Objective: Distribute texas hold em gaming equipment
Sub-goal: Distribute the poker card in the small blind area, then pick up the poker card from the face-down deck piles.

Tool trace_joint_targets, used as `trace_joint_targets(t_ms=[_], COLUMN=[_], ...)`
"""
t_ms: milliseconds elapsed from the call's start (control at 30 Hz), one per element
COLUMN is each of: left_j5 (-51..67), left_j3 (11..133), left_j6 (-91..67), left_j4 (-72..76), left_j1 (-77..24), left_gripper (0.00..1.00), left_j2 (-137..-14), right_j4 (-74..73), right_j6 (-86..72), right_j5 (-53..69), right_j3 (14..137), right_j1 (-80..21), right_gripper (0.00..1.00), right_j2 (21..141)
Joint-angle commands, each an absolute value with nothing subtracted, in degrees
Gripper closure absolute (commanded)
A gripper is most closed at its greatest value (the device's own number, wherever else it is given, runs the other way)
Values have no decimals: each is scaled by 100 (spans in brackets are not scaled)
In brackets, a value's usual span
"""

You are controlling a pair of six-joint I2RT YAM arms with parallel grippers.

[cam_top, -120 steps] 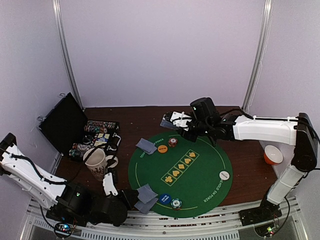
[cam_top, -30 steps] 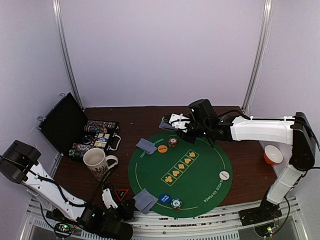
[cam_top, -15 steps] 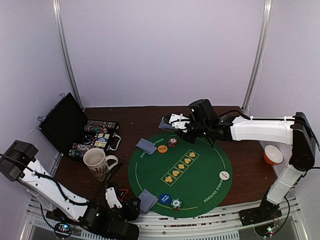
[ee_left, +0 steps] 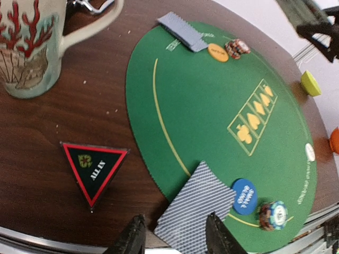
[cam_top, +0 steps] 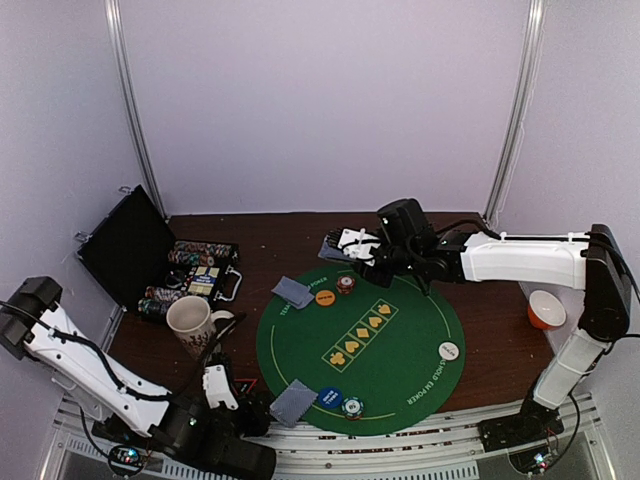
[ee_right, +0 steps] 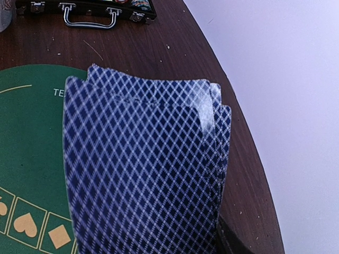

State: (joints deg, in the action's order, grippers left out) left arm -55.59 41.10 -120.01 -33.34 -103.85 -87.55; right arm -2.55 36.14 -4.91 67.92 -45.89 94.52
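Note:
A small pile of grey-blue playing cards (ee_left: 204,206) lies flat on the near edge of the green mat (ee_left: 201,116), beside a blue button (ee_left: 244,196) and a teal-white chip stack (ee_left: 273,214). My left gripper (ee_left: 176,238) hovers over the pile's near end, jaws open and clear of the cards. At the far edge lie more cards (cam_top: 293,291), an orange button (cam_top: 325,297) and a red-white chip stack (cam_top: 345,284). A white button (cam_top: 449,351) sits at the right. My right gripper (cam_top: 350,243) is shut on a fanned deck (ee_right: 143,169), which hides its fingers.
A patterned mug (cam_top: 190,325) stands left of the mat. A black "ALL IN" triangle (ee_left: 92,164) lies near it. The open chip case (cam_top: 200,270) is at the back left. An orange bowl (cam_top: 546,308) sits far right and a yellow bowl (ee_left: 311,83) beyond the mat.
My left gripper has opened and let go of the cards, which now lie on the mat's near edge. The right arm has held still with the deck.

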Motion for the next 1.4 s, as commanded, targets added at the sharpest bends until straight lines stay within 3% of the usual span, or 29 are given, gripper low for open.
trace_joint_targets(t_ms=[0,100,200,367,567,667,800,933,1000,1367], left_j5=[-6336,-6242,-5047,-3684,-1331,321,1677,2950,3154,3946], left_j3=[4906,5368,5224,4575,6066,6421,6513,6587,6467,6468], left_j6=[-12308,-10078,-7267,-5357,-3530,-3213,-3053,-3050,-3081,-3470], left_j4=[-4859,-4441,-2882,-1444,-2050,-1919,-1419,-814,-393,608], left_j1=[-10293,-9835,-8903,-7443,-5633,-4414,-3517,-3405,-3402,-3418], left_gripper=[58,55,50,46,36,34,31,9,3,6], left_j2=[-7990,-7434,-6715,-5260,-6289,-6879,-7443,-8090,-8142,-8983], right_j4=[-429,-452,-512,-553,-643,-619,-619,-542,-456,-451], right_j6=[3754,3757,3749,3744,3793,3778,3765,3832,3849,4064], right_j5=[-522,-435,-260,2,227,255,275,291,269,431], right_j3=[6934,6957,7012,7040,7047,7065,7129,7167,7178,7531], right_j1=[-4662,-4685,-4709,-4759,-4831,-4842,-4854,-4860,-4861,-4861], right_gripper=[59,59,59,59,59,59,58,58,58,58], right_j2=[9351,9310,9279,9181,9031,8975,8993,9037,9070,9417])
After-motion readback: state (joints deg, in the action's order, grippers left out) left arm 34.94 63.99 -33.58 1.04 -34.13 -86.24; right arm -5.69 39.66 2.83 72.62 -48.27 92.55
